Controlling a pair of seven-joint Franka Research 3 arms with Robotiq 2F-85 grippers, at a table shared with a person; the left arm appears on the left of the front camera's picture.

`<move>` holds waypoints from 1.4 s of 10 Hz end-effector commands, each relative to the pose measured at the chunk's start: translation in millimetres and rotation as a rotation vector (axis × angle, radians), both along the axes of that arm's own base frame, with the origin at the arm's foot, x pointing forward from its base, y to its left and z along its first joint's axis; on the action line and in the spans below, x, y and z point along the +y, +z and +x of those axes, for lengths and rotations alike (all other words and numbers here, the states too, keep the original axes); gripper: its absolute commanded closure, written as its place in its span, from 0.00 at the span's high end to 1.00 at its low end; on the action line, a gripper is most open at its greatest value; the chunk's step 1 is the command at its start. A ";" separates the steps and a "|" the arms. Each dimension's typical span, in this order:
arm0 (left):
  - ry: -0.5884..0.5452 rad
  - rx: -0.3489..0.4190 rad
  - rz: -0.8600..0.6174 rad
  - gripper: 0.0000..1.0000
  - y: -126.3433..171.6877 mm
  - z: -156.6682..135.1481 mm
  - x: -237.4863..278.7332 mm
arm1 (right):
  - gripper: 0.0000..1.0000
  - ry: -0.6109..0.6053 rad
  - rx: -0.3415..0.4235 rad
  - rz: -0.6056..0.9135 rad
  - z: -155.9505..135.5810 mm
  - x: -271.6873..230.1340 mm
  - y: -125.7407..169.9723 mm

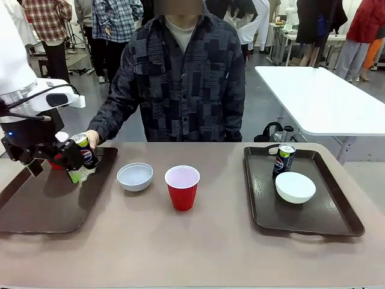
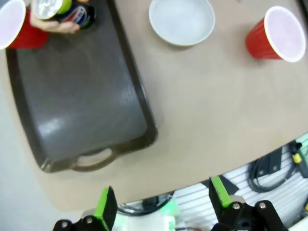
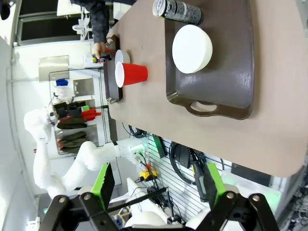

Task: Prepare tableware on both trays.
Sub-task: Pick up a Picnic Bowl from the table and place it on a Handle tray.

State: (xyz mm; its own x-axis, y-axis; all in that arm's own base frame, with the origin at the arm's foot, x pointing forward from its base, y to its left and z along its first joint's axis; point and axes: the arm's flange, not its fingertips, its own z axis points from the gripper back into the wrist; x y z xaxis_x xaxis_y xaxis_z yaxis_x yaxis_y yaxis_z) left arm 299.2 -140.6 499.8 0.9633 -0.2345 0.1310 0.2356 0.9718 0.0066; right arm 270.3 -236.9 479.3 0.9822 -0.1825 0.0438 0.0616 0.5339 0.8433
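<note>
Step in hand: a can (image 1: pixel 86 150) is held by the person's hand (image 1: pixel 92 138) at the far right corner of the left tray (image 1: pixel 36 211). The loading of that tray is judged to be under way.
Left tray: a red cup (image 2: pixel 19 29) stands at its far end, just beside the held can. No bowl is seen on it.
Right tray (image 1: pixel 325 220): a second can (image 1: pixel 283 159) and a white bowl (image 1: pixel 295 186) stand on it, close together. No cup is seen on it.
Table (image 1: pixel 180 247): a second bowl (image 1: pixel 135 176) and a second red cup (image 1: pixel 182 187) stand between the trays, near each other but apart.
Left gripper (image 2: pixel 162 199): released, with nothing between the fingers. It is held well above the table, by the left tray's near right corner.
Right gripper (image 3: pixel 158 185): released and empty. It is held beyond the table's near edge, well apart from the right tray.
Next move: the sets are judged incomplete. The second bowl is wanted on the left tray and the second red cup on the right tray, each calling for a reach across the table and a rim grasp.
Hidden or unclear: whether the held can already rests on the tray cannot be told. The red cup is largely covered by the left arm in the front view and cut by the edge in the left wrist view. The left tray's near left corner is cut off in the front view.
</note>
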 end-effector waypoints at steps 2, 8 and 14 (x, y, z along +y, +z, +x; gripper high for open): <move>0.033 -0.002 -0.016 1.00 -1.3 20.5 5.8 | 0.96 0.001 -0.005 0.007 -3.2 1.7 -1.4; 0.261 0.052 -0.061 1.00 -24.0 139.0 -38.8 | 0.96 0.001 -0.005 0.007 -3.2 1.7 -1.4; 0.281 0.010 -0.050 1.00 -80.6 197.9 -59.6 | 0.96 0.001 -0.005 0.007 -3.2 1.7 -1.4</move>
State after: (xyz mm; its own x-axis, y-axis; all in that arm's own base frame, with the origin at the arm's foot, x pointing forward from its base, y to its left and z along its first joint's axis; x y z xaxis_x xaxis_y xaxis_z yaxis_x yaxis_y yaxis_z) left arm 503.6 -198.5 416.9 0.9923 0.0281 0.1203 -0.0179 0.9962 -0.0850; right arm 270.1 -236.8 479.5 0.9822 -0.1827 0.0441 0.0615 0.5341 0.8432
